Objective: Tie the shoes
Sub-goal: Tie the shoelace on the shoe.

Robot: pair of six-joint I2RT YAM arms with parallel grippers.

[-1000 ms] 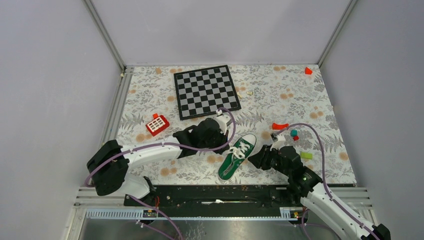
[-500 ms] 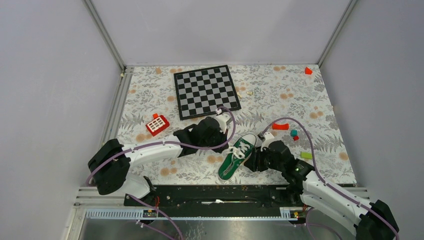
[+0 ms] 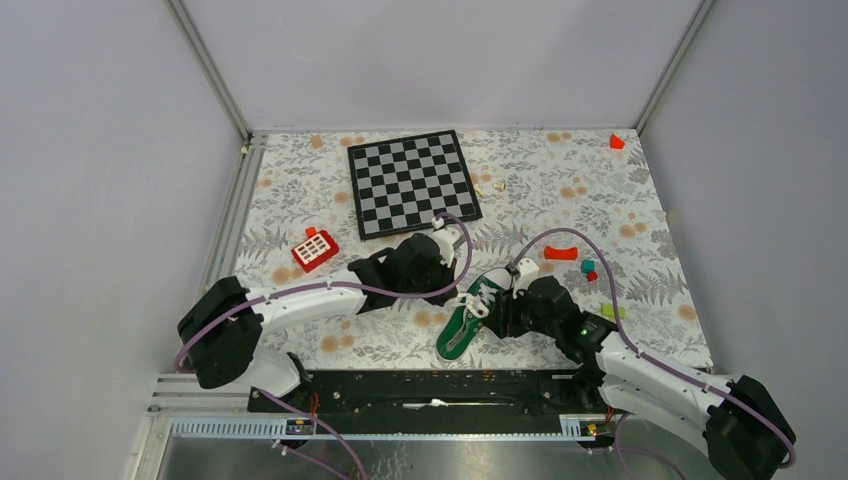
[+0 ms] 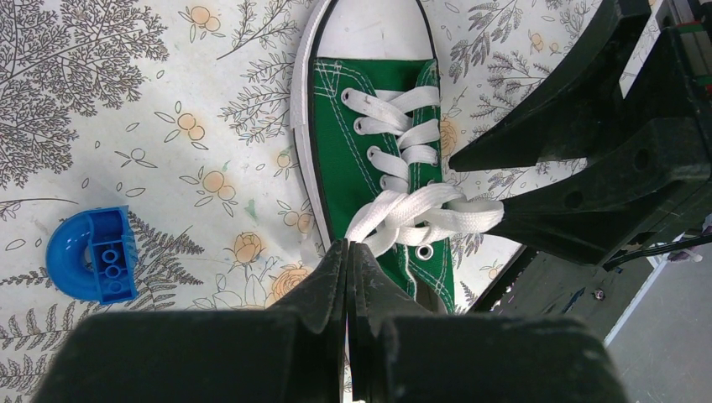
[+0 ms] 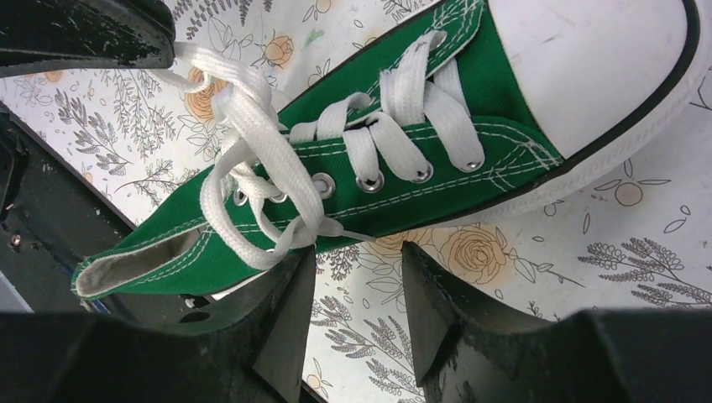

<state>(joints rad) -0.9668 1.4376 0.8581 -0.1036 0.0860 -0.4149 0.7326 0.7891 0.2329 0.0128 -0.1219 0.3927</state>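
Left fingers (image 4: pixel 323 284) pinching lace (image 4: pixel 420 214) end, sneaker (image 4: pixel 344 159) heel hidden behind them

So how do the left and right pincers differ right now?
The left pincer is shut, pinching a white lace of the green shoe; the right pincer stands open, holding nothing. The left is at one side of the shoe, the right at the opposite side. Both are black and near the laces.

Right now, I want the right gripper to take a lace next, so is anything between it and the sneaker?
Nothing visible. The right gripper sits open right beside the sneaker, with only patterned tablecloth in the gap. The left gripper, shut on a lace, is at the sneaker's far side, out of that path.
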